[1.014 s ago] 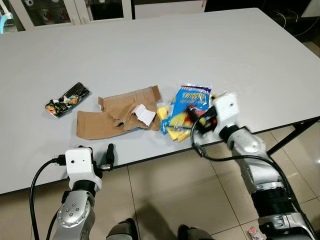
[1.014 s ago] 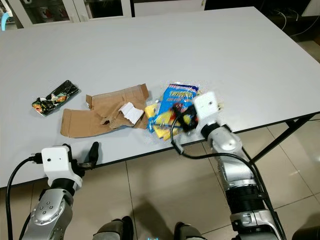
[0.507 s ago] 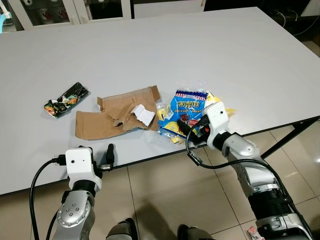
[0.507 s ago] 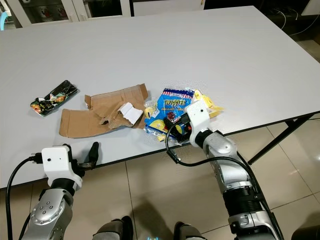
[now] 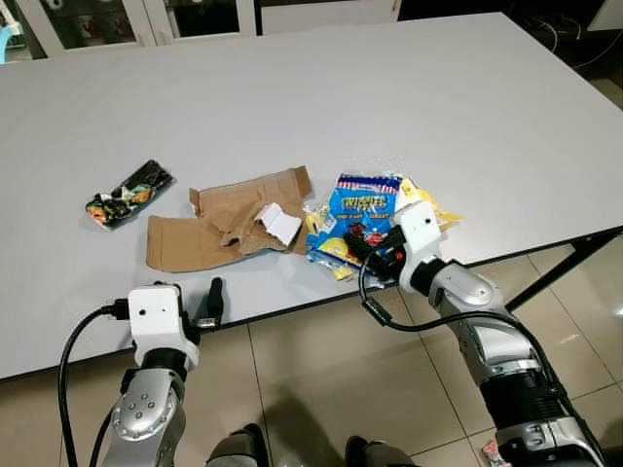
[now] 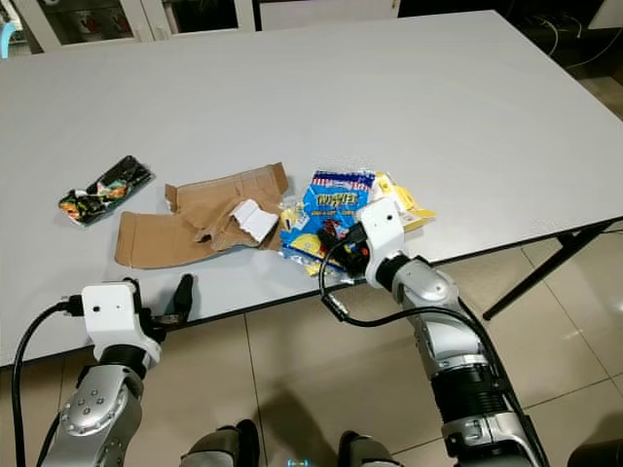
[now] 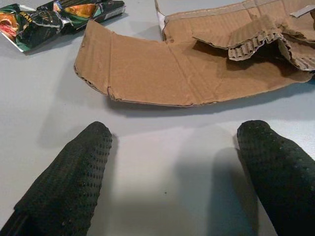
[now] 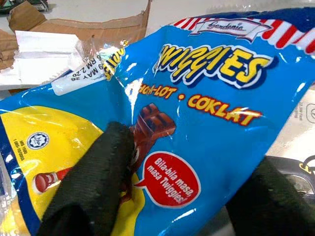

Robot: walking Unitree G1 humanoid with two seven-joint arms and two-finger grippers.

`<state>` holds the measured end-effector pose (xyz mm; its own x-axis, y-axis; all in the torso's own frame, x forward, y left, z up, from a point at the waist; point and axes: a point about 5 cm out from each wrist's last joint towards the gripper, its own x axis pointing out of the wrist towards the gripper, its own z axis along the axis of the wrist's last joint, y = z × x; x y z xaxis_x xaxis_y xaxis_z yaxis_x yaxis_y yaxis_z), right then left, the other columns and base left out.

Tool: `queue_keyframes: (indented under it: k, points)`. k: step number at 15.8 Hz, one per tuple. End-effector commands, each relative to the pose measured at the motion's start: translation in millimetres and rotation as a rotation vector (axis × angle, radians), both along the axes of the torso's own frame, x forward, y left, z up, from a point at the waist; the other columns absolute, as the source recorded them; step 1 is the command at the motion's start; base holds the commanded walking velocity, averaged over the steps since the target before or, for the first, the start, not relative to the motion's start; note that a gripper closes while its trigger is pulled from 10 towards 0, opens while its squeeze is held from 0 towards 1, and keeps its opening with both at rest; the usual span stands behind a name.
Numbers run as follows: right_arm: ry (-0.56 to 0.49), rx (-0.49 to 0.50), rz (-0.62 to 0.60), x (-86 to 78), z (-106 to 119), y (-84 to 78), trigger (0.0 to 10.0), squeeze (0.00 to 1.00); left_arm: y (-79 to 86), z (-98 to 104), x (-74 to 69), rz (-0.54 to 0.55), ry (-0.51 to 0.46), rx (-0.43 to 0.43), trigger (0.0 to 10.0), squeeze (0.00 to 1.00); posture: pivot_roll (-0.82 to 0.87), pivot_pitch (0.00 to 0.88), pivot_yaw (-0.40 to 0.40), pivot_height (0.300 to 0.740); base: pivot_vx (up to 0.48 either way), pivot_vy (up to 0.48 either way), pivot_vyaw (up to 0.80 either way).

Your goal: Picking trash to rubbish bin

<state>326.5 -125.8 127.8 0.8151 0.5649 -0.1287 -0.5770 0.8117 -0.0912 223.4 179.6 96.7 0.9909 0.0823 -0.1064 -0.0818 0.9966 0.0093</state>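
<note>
blue snack wrapper (image 8: 206, 123) cut off by frame edges; cardboard (image 7: 197, 64) cropped at top edge.

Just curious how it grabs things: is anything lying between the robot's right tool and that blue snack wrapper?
Nothing visible does. The right tool is already at the blue snack wrapper near the table's front edge, with one black finger lying on top of it. The torn cardboard lies off to its left.
</note>
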Motion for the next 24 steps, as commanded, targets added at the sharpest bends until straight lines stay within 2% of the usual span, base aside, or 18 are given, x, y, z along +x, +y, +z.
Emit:
queue_keyframes:
  k: [1,10,14,17,19,24]
  points:
    - [0.042,0.006,-0.01,-3.4,-10,-4.6,0.0,0.0,-1.0,0,-1.9,-0.002,0.006,0.002,10.0,0.0,-0.03,0.201,-0.015,0.74,0.0,0.0,0.0]
    - [0.008,0.018,-0.063,0.4,-6,-9.7,0.0,0.0,-0.7,-1,-1.7,-0.002,0.008,0.007,10.0,0.0,-0.03,0.202,-0.012,0.74,0.0,0.0,0.0]
    - [-0.074,0.042,-0.158,8.3,8,-17.9,0.0,0.0,0.5,0,-2.3,-0.001,0.008,0.013,10.0,0.0,-0.02,0.203,-0.009,0.74,0.0,0.0,0.0]
    - [-0.129,0.046,-0.237,13.8,16,-25.9,0.0,0.0,-2.6,4,-1.0,-0.039,-0.015,0.026,10.0,0.0,-0.02,0.203,-0.006,0.74,0.0,0.0,0.0]
    - [-0.157,0.053,-0.253,15.5,22,-26.8,0.0,0.0,-4.9,7,1.4,-0.057,-0.031,0.046,10.0,0.0,-0.02,0.202,-0.004,0.74,0.0,0.0,0.0]
    - [-0.272,0.151,-0.286,21.1,54,-23.6,0.0,0.0,-6.0,10,5.2,-0.075,-0.047,0.082,10.0,0.0,-0.02,0.195,0.0,0.74,0.0,0.0,0.0]
